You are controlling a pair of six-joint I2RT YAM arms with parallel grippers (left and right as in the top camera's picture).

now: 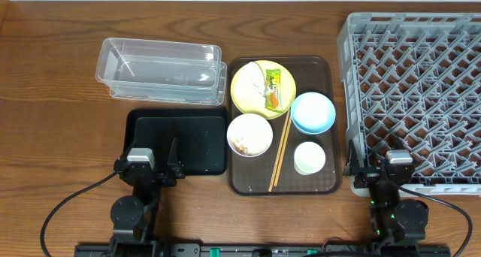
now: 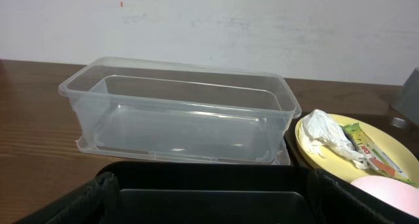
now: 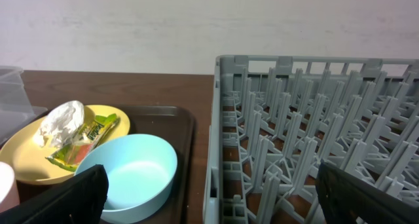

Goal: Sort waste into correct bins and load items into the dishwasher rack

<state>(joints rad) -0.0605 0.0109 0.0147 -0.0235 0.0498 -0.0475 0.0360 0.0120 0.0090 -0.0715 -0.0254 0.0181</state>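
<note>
A clear tub (image 1: 161, 69) and a flat black tray (image 1: 180, 140) lie on the left. The yellow plate (image 1: 252, 95) holds a green-orange wrapper (image 1: 273, 88) and white paper (image 2: 327, 135). A white bowl (image 1: 249, 134) holds whitish scraps (image 1: 242, 144). The light blue bowl (image 1: 313, 112), white cup (image 1: 310, 158) and chopsticks (image 1: 280, 150) lie beside them. The grey rack (image 1: 413, 84) stands on the right. My left gripper (image 1: 154, 163) is open over the black tray's near edge (image 2: 209, 204). My right gripper (image 1: 376, 167) is open, straddling the rack's near left corner (image 3: 216, 198).
A dark brown serving tray (image 1: 244, 183) carries the plate, bowls, cup and chopsticks between the black tray and the rack. The table is brown wood (image 1: 52, 129). A pale wall (image 2: 209, 21) rises behind it.
</note>
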